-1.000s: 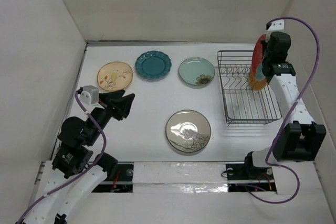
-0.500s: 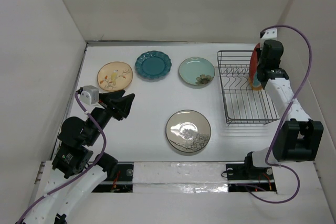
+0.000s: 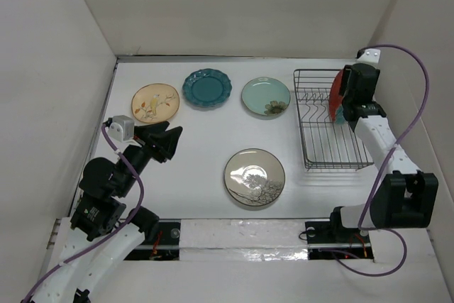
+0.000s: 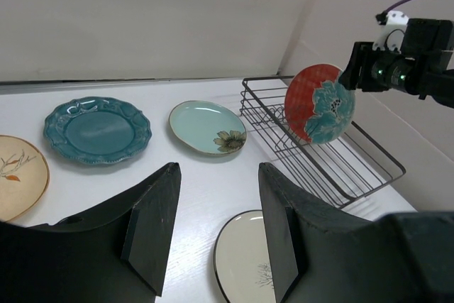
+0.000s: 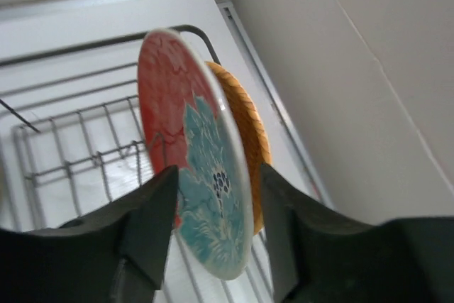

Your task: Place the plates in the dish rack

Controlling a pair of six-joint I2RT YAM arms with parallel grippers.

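Standing edgewise in the dish rack [image 3: 340, 166], red plate [image 5: 206, 175] between right jaws

Red plate [image 5: 193, 157] upright, rack [image 5: 78, 148] behind.

White bench [image 3: 206, 140] enclosed on three sides by plain off-white panels, back panel [image 3: 234, 5] joined along a dark seam [image 3: 213, 57], left panel [image 3: 42, 90], right panel [image 3: 425, 69], glossy white strip [image 3: 241, 235] fitted along the near edge.

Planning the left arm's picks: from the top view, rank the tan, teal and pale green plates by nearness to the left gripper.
From the left gripper:
1. tan plate, far left.
2. teal plate, back middle.
3. pale green plate, beside the dish rack.
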